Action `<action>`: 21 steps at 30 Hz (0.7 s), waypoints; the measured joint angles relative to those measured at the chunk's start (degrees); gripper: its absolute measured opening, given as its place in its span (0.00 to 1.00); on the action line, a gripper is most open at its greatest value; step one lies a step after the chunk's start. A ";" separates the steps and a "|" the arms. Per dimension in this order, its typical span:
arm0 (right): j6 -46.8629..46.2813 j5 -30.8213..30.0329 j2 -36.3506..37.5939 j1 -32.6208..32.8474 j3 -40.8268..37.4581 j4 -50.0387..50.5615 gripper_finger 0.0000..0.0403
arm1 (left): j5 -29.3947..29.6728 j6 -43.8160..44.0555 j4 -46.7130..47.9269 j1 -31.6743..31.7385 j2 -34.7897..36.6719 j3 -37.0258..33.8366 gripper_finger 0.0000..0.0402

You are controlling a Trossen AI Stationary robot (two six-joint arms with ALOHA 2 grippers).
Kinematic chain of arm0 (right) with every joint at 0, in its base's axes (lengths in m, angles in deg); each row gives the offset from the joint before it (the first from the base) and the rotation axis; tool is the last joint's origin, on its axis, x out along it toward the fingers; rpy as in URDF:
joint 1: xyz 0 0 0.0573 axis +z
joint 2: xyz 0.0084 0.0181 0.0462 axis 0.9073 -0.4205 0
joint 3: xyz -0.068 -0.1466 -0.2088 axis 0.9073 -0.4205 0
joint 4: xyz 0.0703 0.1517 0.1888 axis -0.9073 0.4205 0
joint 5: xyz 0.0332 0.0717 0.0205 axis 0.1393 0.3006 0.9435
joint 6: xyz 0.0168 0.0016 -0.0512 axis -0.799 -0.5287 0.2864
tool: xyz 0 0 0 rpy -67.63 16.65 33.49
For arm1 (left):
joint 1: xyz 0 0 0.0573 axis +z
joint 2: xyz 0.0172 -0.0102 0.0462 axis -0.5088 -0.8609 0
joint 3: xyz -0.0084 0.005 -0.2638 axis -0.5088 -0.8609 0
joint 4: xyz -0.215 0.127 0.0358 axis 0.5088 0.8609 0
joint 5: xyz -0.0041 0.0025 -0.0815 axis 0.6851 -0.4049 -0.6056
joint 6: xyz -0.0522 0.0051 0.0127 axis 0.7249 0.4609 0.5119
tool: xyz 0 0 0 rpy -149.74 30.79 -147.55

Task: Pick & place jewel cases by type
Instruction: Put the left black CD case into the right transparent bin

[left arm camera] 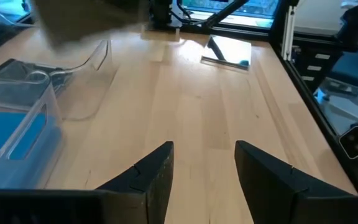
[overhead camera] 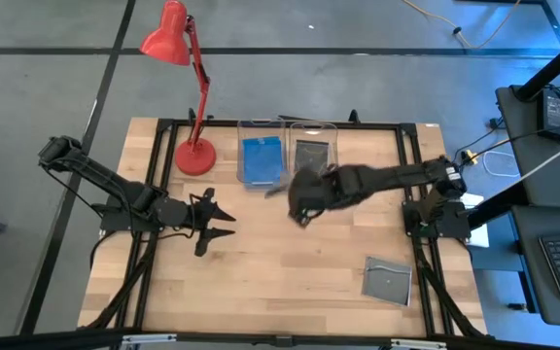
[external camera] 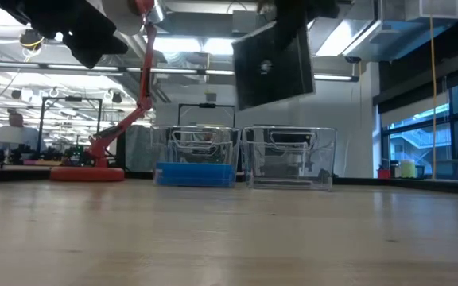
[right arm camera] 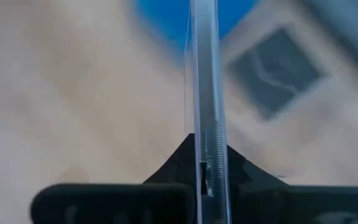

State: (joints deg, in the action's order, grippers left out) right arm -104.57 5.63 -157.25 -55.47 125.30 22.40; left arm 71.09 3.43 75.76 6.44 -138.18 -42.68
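My right hand (overhead camera: 304,206) is pinched on the edge of a dark jewel case (external camera: 274,66), holding it in the air above the desk (overhead camera: 280,282), just in front of the two clear bins. In the low view the case hangs tilted, well clear of the wood; in my right wrist view it shows edge-on (right arm camera: 204,93) between my fingers. Left bin (overhead camera: 261,131) has blue cases (overhead camera: 261,160) lying flat in it. Right bin (overhead camera: 313,129) has a dark case (overhead camera: 311,156) in it. A grey case (overhead camera: 387,281) lies flat on the desk at the near right corner, well apart from the bins. My left hand (overhead camera: 214,223) is empty, fingers (left arm camera: 151,171) parted a moderate gap, hovering over the left-middle of the desk. Red lamp (overhead camera: 175,39) stands at the far left, base beside the blue bin.
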 joint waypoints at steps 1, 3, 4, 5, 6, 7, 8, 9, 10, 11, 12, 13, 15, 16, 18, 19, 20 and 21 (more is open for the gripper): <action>-0.92 -1.94 0.82 -0.84 0.00 1.39 0.05 | 0.00 0.00 0.05 0.00 0.00 0.00 0.42; -2.40 -5.67 2.62 -2.52 0.00 2.69 0.05 | 0.00 0.00 0.19 0.00 0.00 0.00 0.42; -3.13 -7.48 3.51 -3.41 0.00 3.15 0.05 | 0.00 0.00 0.19 0.00 0.00 0.00 0.42; -3.95 -8.85 4.35 -4.42 0.00 3.37 0.05 | 0.02 0.00 0.26 0.00 0.00 0.00 0.42; -4.61 -9.88 5.02 -5.54 0.04 3.34 0.06 | 0.03 -0.01 0.38 0.00 -0.02 0.00 0.42; -5.33 -10.89 5.51 -6.67 0.11 3.38 0.07 | 0.04 0.00 0.43 0.00 -0.02 0.00 0.42; -6.06 -11.98 5.80 -7.65 0.11 3.81 0.08 | 0.07 0.00 0.42 0.00 -0.02 0.00 0.42; -7.38 -13.48 5.83 -8.56 0.11 4.63 0.08 | 0.20 0.00 0.43 0.00 -0.02 0.00 0.42; -8.92 -15.22 5.82 -9.31 0.08 5.35 0.08 | 0.29 0.00 0.43 0.00 -0.02 0.00 0.42; -10.39 -16.64 5.81 -9.97 0.00 5.40 0.08 | 0.34 0.00 0.42 0.00 -0.02 0.00 0.42; -11.21 -17.71 5.80 -10.61 -0.31 4.69 0.08 | 0.38 0.00 0.43 0.00 -0.02 0.00 0.42; -11.18 -18.26 5.67 -11.23 -0.78 3.31 0.07 | 0.42 0.00 0.42 0.00 -0.04 0.00 0.42; -10.64 -18.27 5.36 -12.54 -2.17 0.75 0.06 | 0.44 0.38 0.43 0.00 -0.04 0.00 0.42; -10.26 -18.27 5.27 -13.16 -3.12 -0.31 0.06 | 0.46 0.70 0.41 0.00 -0.04 0.00 0.42; -10.08 -18.28 5.29 -14.23 -5.31 -3.36 0.06 | 0.44 1.35 0.43 -0.02 -0.04 0.00 0.42; -10.12 -18.16 5.33 -14.77 -6.55 -4.91 0.06 | 0.45 1.70 0.43 -0.02 -0.04 0.00 0.42; -10.13 -17.58 5.33 -15.23 -7.93 -6.36 0.06 | 0.46 1.97 0.43 -0.02 -0.04 0.00 0.42; -10.14 -16.39 5.33 -15.67 -9.34 -7.65 0.07 | 0.44 2.09 0.43 -0.02 -0.04 0.00 0.43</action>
State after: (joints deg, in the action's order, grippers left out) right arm -114.70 -10.75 -151.92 -71.14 115.96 14.75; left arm 71.53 5.53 76.19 6.42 -138.22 -42.68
